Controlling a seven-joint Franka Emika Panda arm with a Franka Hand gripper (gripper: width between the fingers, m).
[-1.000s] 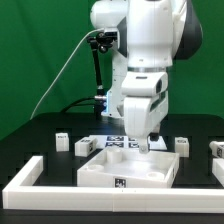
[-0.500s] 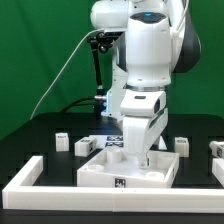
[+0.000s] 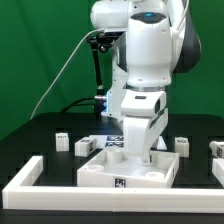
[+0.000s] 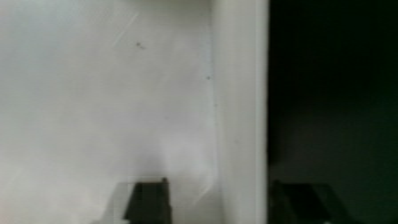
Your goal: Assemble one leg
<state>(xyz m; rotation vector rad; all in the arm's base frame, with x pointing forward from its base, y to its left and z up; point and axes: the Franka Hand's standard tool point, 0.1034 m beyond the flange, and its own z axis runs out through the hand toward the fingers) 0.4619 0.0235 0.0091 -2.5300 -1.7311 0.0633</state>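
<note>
The large white square tray-like panel (image 3: 110, 170) lies at the middle of the black table. My gripper (image 3: 141, 160) is down at the panel. In the wrist view the gripper (image 4: 224, 203) straddles the panel's (image 4: 107, 90) straight edge. One dark fingertip (image 4: 148, 202) is over the white surface and the other is over the black table, with a gap between them. The jaws look open and hold nothing. Small white legs stand around the panel: two (image 3: 60, 141) (image 3: 84, 146) on the exterior view's left, and two (image 3: 181, 144) (image 3: 216, 148) on its right.
The long white L-shaped border bar (image 3: 30, 175) runs along the front and up the exterior view's left side. The marker board (image 3: 113, 142) lies just behind the panel. A black stand with a cable (image 3: 97, 70) rises at the back.
The arm came down and turned over the panel between one second and half a second ago. Since then the jaws have been closing.
</note>
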